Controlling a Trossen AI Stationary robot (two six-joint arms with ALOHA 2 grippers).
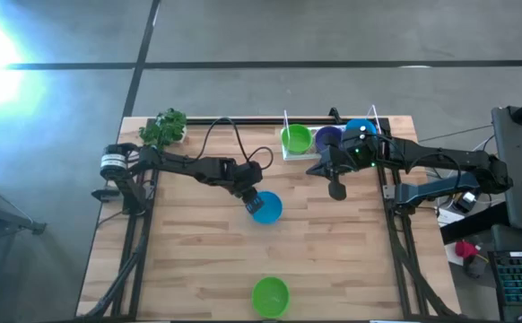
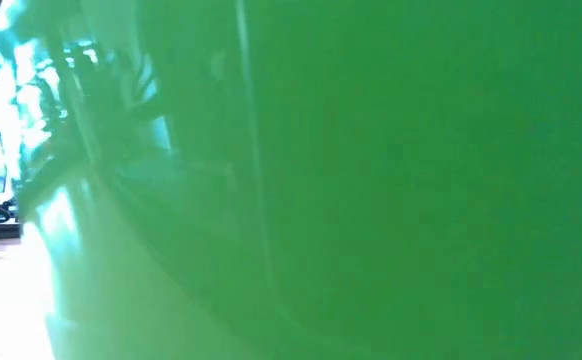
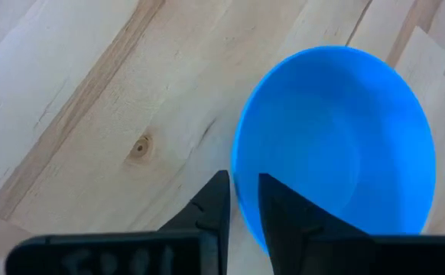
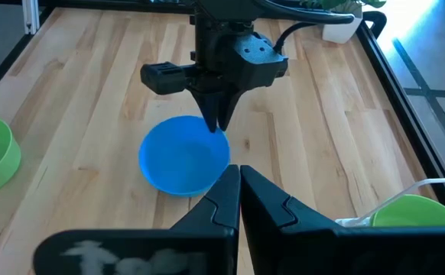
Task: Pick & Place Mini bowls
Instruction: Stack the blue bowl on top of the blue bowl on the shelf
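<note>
A blue mini bowl (image 1: 268,208) sits upright on its base at the middle of the wooden table (image 1: 198,260). My left gripper (image 3: 243,183) points steeply down at the bowl's rim. It is open by a narrow slit, one finger outside the wall and one inside. My right gripper (image 4: 239,172) hangs shut above the table near the far right, holding nothing. A green mini bowl (image 1: 270,296) stands at the near edge and fills the low view (image 2: 371,180). Green (image 1: 296,139), purple (image 1: 328,139) and blue (image 1: 360,130) bowls stand at the far edge. My left gripper has the blue bowl's rim (image 3: 240,164) between its fingertips, one finger (image 3: 284,210) inside the bowl and one (image 3: 215,202) outside, coming slanting from above. A strip of wood shows between the outer finger and the wall. Whether either finger touches the bowl, I cannot tell.
A leafy green toy plant (image 1: 164,127) stands at the far left corner. A clear tray (image 1: 288,154) holds the far bowls. Cables run along the arms, and a black frame borders the table's sides. Bare wood lies between the blue bowl and the near green one.
</note>
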